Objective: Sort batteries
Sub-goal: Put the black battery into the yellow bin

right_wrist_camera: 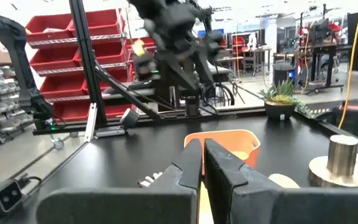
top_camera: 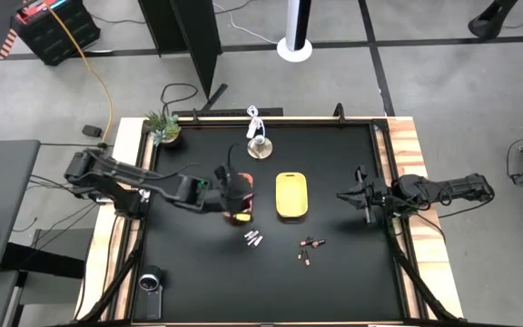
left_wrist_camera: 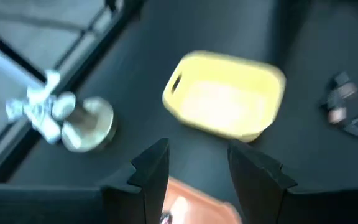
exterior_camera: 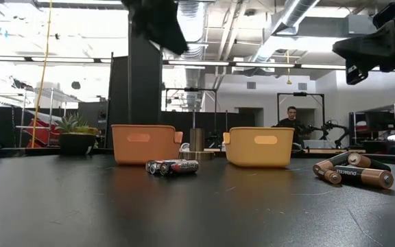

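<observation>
My left gripper (top_camera: 237, 193) hangs open over the orange oval tray (top_camera: 240, 207), high above it in the low view (exterior_camera: 158, 24). Its fingers (left_wrist_camera: 149, 167) have nothing between them, and the orange tray (left_wrist_camera: 194, 202) lies right below. The yellow tray (top_camera: 291, 195) sits to its right. Three silvery batteries (top_camera: 253, 239) lie side by side on the black table near the orange tray. Several dark batteries (top_camera: 310, 245) lie in a loose group farther right. My right gripper (top_camera: 343, 193) waits shut above the table's right part (right_wrist_camera: 202, 158).
A metal stand with a white clip (top_camera: 259, 143) stands behind the trays. A small potted plant (top_camera: 162, 127) sits at the far left corner. A round dark object (top_camera: 149, 282) is at the near left edge. The table's wooden rim (top_camera: 407, 182) frames the black mat.
</observation>
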Controlling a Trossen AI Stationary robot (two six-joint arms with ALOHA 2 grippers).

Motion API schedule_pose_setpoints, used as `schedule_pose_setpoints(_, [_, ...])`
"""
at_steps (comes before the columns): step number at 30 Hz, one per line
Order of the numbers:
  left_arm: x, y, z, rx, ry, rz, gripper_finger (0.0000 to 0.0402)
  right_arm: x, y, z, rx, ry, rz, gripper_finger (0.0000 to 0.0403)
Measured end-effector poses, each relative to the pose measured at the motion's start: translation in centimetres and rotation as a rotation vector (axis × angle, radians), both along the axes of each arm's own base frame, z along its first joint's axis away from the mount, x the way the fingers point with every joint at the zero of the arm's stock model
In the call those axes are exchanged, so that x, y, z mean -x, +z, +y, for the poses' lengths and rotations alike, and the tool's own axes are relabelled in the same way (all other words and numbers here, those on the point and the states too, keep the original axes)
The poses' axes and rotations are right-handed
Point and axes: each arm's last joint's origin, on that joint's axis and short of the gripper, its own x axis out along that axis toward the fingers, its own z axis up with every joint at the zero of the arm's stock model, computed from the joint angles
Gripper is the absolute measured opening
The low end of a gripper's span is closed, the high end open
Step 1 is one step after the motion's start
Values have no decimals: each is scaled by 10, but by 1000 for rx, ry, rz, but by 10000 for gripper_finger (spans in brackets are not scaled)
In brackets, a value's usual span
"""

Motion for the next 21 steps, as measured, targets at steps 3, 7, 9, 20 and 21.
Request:
schedule_pose_setpoints(3, [3, 6, -15, -37, -13, -47, 157, 0, -1, 1, -19, 14, 12, 46])
schedule_pose_setpoints(7, [6, 6, -28, -48, -25, -59, 157, 1, 1, 4, -3, 41, 26, 73])
schedule_pose_setpoints(9, [8, 6, -34, -40, -33, -68, 157, 3, 6, 5, 2, 54, 35, 93])
schedule_pose_setpoints(20, [11, 7, -42, -45, -11, -95, 157, 7, 24, 14, 45, 165, 191, 196])
schedule_pose_setpoints(21, [11, 7, -42, -44, -10, -96, 157, 6, 25, 16, 46, 178, 208, 198])
